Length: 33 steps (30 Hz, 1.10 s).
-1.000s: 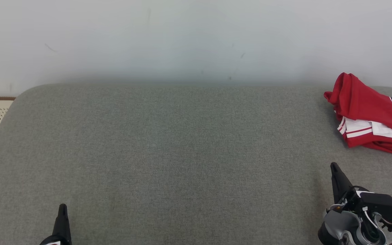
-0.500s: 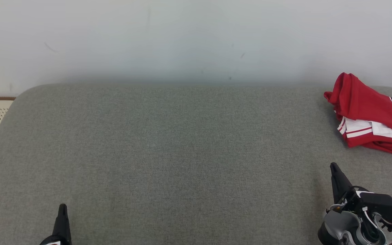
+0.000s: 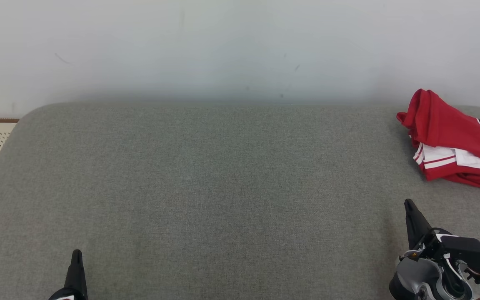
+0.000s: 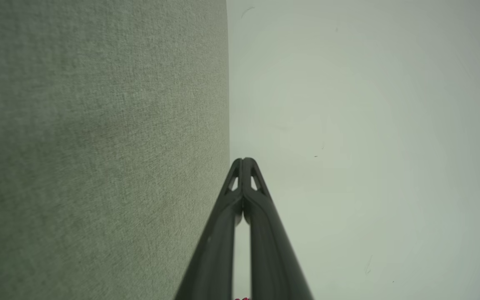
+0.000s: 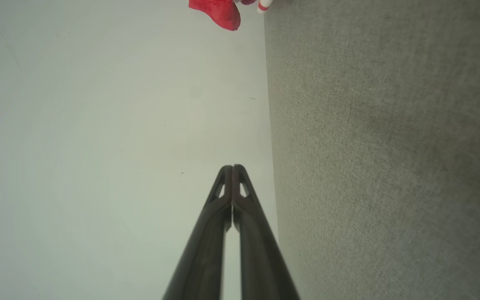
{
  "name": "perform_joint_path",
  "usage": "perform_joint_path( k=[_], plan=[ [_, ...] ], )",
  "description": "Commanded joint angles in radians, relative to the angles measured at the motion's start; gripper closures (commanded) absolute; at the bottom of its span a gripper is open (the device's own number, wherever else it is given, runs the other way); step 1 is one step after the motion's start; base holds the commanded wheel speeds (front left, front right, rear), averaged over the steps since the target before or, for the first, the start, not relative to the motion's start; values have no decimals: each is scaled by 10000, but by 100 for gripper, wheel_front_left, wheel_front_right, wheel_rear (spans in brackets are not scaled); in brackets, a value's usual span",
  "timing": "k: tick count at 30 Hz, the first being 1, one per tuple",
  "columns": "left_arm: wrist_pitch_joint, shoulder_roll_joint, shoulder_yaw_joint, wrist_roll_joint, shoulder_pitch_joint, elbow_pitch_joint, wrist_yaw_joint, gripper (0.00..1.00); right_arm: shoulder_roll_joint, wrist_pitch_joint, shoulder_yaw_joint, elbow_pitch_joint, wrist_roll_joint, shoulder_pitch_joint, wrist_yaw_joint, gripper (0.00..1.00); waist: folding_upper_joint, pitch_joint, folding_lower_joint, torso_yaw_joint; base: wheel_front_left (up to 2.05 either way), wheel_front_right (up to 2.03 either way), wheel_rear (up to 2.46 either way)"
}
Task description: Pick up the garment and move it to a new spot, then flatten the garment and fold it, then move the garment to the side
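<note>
Nothing moved: wrist views reveal left fingers [image 4: 217, 241] and right fingers [image 5: 206, 250] clenched empty, head view the garment [image 3: 448, 125].

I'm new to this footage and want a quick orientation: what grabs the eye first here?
The bunched red garment with white trim stands out, lying at the far right of the gray padded surface, close to the pale wall. The left gripper and right gripper sit shut at the lower corners of the head view, both apart from the garment.
</note>
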Motion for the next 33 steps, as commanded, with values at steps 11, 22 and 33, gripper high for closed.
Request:
perform_joint_path(
  k=[11,22,33],
  plan=[
    [22,9,40,-94,6,11,-19,100,38,34,-16,26,-107,-14,4,100,-1,0,0,0,0,0,0],
    [22,9,40,-95,6,11,-20,100,45,48,-32,27,-117,-16,4,100,-1,0,0,0,0,0,0],
    [22,9,40,-95,7,11,-20,100,53,57,-48,27,-127,-18,4,100,-1,0,0,0,0,0,0]
  ],
)
